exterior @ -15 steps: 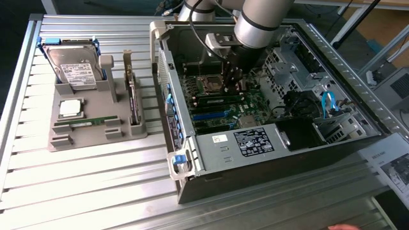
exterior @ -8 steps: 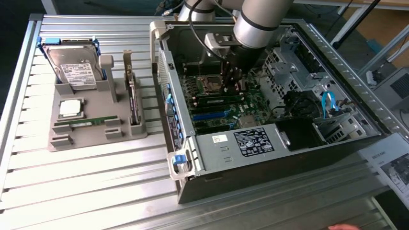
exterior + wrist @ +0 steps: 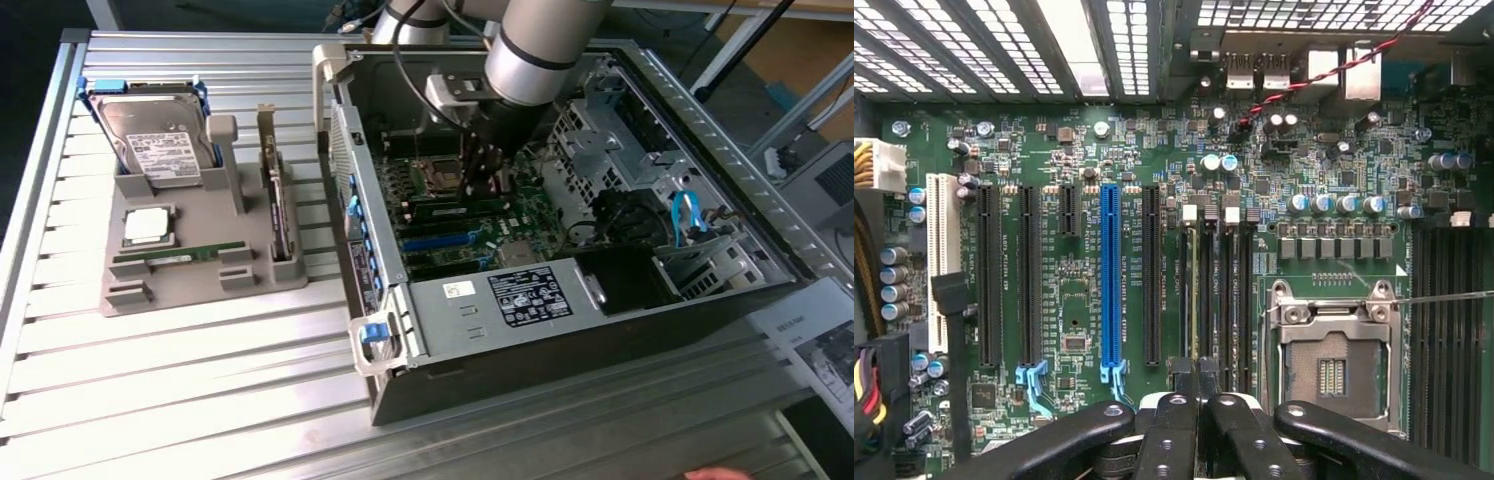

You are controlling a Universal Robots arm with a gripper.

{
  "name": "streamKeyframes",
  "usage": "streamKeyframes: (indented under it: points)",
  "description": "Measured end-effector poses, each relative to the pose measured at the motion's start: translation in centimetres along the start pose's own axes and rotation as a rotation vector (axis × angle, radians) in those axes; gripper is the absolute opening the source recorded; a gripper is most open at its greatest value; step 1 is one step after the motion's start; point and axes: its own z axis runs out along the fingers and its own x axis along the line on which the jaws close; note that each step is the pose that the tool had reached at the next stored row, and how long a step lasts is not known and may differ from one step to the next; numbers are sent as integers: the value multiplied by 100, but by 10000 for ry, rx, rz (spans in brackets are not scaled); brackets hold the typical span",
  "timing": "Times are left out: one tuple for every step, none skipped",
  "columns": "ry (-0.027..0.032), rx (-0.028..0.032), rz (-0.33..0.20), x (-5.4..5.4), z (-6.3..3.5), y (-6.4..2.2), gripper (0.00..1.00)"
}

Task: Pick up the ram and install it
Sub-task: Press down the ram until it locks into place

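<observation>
One arm at work, pincer (image 3: 1199, 375) closest to the wrist camera: fingers pressed together, no gap, nothing clamped between them that I can make out.

Just beyond the fingertips, a thin green-yellow board edge stands in one of the four dark memory slots (image 3: 1226, 290). I take this for the ram (image 3: 1195, 290), upright and in line with the tips. Whether the tips touch it: cannot tell.

Beside the slots lies the open processor socket (image 3: 1332, 360); on their other side, the blue slot (image 3: 1110, 280).

Progress, as a judgement: pick-up done, ram in its slot, seating either in hand or finished. Whether the end latches have closed is not clear.

Exterior view adds context. The pincer (image 3: 481, 185) reaches down into the open computer case (image 3: 441, 330) over the motherboard, and the slot itself shows just in front of the arm. Farther off, toward the exterior view's left, a grey holder (image 3: 200, 285) on the bench (image 3: 200, 400) carries a second green stick (image 3: 180, 254), a silver processor chip (image 3: 147, 225) and a hard drive (image 3: 158, 140), well apart from the case.
</observation>
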Motion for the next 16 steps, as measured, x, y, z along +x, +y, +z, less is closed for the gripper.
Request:
streamKeyframes:
  points:
    - [-1,0,0,0,6,1,10]
    - [0,0,0,1,10,1,10]
    - [2,-1,0,1,10,1,10]
    - [2,-1,0,1,10,1,10]
    - [2,-1,0,1,11,1,10]
    - [1,0,0,1,11,1,10]
    - [0,0,0,1,12,1,10]
    - [-3,1,0,0,15,1,10]
    - [-4,1,0,1,19,1,10]
    - [-3,2,0,1,23,0,10]
    - [0,2,0,1,28,0,10]
    - [-1,2,0,1,33,0,10]
    - [-1,2,0,2,38,0,10]
    - [0,2,0,2,42,0,10]
    - [2,1,0,2,42,0,10]
    - [1,1,0,2,43,0,10]
